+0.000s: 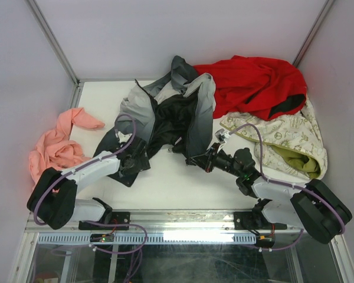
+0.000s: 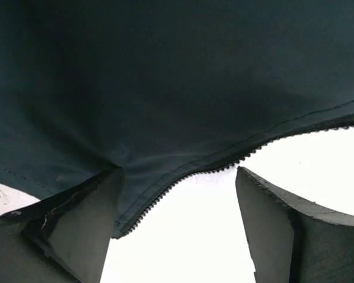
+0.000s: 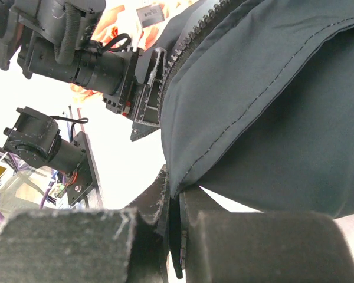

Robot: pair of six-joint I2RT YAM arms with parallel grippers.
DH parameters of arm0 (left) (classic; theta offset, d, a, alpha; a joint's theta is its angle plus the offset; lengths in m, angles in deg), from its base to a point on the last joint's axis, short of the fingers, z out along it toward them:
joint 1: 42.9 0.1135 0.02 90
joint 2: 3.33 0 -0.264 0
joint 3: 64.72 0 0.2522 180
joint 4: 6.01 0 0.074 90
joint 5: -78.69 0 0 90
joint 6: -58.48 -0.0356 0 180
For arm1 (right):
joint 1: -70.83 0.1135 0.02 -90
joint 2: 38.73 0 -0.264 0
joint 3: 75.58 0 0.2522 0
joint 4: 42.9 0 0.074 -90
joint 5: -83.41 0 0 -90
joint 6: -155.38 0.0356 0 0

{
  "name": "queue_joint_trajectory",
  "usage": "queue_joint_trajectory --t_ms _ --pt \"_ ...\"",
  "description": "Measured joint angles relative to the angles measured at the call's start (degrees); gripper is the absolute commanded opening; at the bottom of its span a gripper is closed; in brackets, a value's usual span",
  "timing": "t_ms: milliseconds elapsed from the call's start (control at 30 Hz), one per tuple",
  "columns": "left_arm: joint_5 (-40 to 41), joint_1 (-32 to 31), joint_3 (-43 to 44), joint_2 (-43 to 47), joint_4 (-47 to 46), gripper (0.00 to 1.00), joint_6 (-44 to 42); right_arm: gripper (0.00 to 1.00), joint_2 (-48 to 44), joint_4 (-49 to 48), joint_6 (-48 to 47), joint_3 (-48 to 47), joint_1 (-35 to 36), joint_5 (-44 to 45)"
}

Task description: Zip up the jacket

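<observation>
The jacket, dark charcoal and light grey with black lining, lies crumpled at the middle of the white table. My left gripper is at its lower left corner. In the left wrist view the left gripper is open, and the jacket's edge with the zipper teeth hangs between the fingers and passes beneath the left finger. My right gripper is at the lower right edge. In the right wrist view the right gripper is shut on the jacket's dark hem.
A red garment lies at the back right. A cream patterned cloth lies beside the right arm. A pink cloth lies at the left. Enclosure walls stand on three sides.
</observation>
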Motion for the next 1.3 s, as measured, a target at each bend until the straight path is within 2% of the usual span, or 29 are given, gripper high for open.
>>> queue_joint_trajectory --t_ms 233,467,633,767,1067,1300 --pt "-7.08 -1.7 1.18 -3.21 -4.39 0.77 0.98 0.0 -2.89 4.42 -0.52 0.0 -0.02 1.7" --pt "-17.49 -11.1 12.48 -16.76 -12.96 0.77 3.15 0.0 -10.25 12.55 -0.81 -0.02 -0.13 3.08" --pt "-21.24 -13.66 17.9 -21.81 -15.61 0.77 3.1 0.0 -14.88 19.21 -1.84 -0.35 -0.39 6.58" --pt "-21.59 -13.68 18.1 -20.0 -14.99 0.76 3.19 0.0 -16.24 22.77 -2.49 -0.52 -0.66 9.27" --pt "-15.43 -15.21 15.91 -7.65 -7.34 0.73 5.42 0.0 -16.39 25.07 -2.99 -0.52 -0.66 10.71" --pt "-8.57 -16.57 15.58 -6.88 0.98 0.67 7.98 0.0 -16.39 25.03 -3.13 -0.52 -0.66 10.75"
